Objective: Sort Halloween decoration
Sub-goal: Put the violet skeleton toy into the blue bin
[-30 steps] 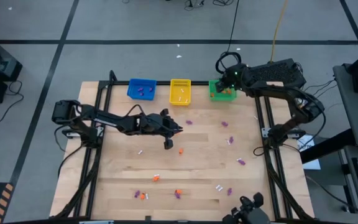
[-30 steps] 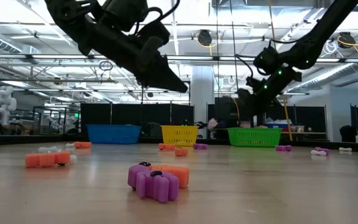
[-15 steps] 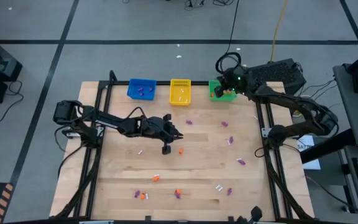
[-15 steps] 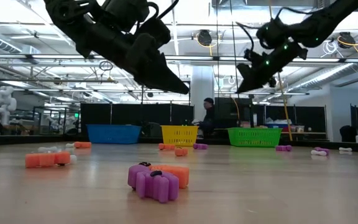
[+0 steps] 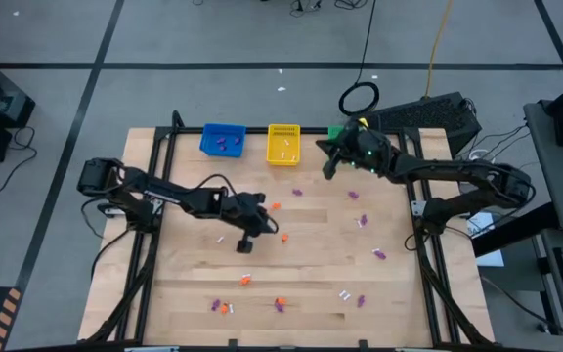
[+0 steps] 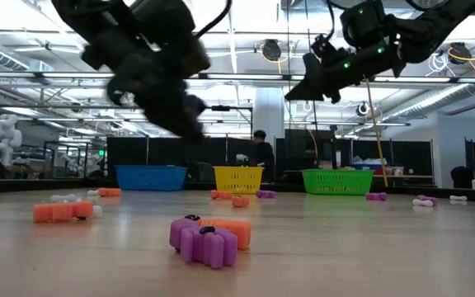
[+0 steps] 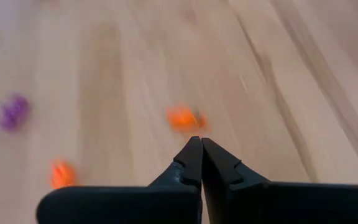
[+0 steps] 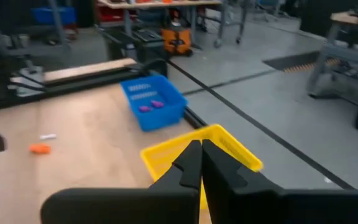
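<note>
Three baskets stand in a row along the far edge of the desk (image 5: 184, 293): one blue basket (image 5: 222, 140) holding three purple trinkets (image 8: 150, 106), one yellow basket (image 5: 283, 143), and one green basket (image 6: 336, 181) partly hidden under the right arm. The rest of the Halloween decoration (image 5: 280, 305) lies scattered over the wood, orange, purple and white pieces. The left gripper (image 7: 201, 144) hangs over mid-desk, fingers together, empty. The right gripper (image 8: 201, 147), also pinched together and empty, hovers near the yellow basket.

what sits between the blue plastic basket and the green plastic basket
The yellow plastic basket sits between the blue plastic basket and the green plastic basket, seen in the high and low views.
</note>
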Motion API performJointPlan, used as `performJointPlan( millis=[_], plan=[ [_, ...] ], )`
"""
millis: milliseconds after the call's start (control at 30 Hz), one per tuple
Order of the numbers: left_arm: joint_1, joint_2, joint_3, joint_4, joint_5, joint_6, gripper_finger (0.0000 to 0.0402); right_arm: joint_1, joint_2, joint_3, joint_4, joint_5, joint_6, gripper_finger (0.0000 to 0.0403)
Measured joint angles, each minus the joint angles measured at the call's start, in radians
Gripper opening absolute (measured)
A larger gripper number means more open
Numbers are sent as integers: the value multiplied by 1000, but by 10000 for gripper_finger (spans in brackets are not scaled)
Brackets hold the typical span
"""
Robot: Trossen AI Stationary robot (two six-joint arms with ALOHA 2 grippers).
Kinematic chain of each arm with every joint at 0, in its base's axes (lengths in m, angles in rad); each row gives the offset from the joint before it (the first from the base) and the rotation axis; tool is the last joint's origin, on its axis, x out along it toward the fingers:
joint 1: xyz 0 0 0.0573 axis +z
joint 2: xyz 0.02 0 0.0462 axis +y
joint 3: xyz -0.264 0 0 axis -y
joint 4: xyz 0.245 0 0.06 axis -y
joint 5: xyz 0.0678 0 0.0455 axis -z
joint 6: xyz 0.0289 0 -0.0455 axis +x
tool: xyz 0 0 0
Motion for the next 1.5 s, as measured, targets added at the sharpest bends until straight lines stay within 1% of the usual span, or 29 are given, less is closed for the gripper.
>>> performJointPlan(
  millis=[100, 233, 333, 433, 567, 700, 800, 900, 1000, 1133, 1267, 1400, 1500],
  plan=[
    [-36, -52, 0, -141, -12, -11, 1, 35, -1, 0, 10, 1, -20, 1],
    [-96, -127, 0, -302, -49, -74, 1, 64, 0, 0, 8, 3, -24, 0],
    [-152, -161, 1, -417, -52, -169, 1, 83, 3, 0, 8, 24, -40, 0],
    [-241, -170, 0, -579, -51, -265, 1, 95, 3, -1, 6, 52, -49, 0],
    [-369, -169, 0, -676, -52, -404, 1, 96, 3, -1, 3, 52, -52, 0],
    [-484, -169, 0, -668, -52, -539, 5, 96, 3, -1, 5, 52, -46, 0],
    [-552, -162, 0, -656, -36, -666, 23, 104, 3, -1, 3, 52, -39, 0],
    [-615, -158, 0, -621, -14, -848, 53, 123, 3, -1, 1, 52, -39, 0],
    [-671, -145, 0, -551, -13, -1044, 89, 146, 3, -1, 2, 52, -40, 0],
    [-740, -107, 0, -460, -86, -1228, 133, 179, 3, -1, 8, 52, -34, 0],
    [-786, -61, 0, -403, -150, -1325, 165, 205, 3, -1, 14, 59, -40, 0],
    [-807, -16, 18, -391, -199, -1336, 183, 223, 3, -1, 17, 105, -52, 0],
    [-812, 15, 32, -395, -237, -1325, 185, 225, 3, -1, 17, 106, -75, 0]
  ],
)
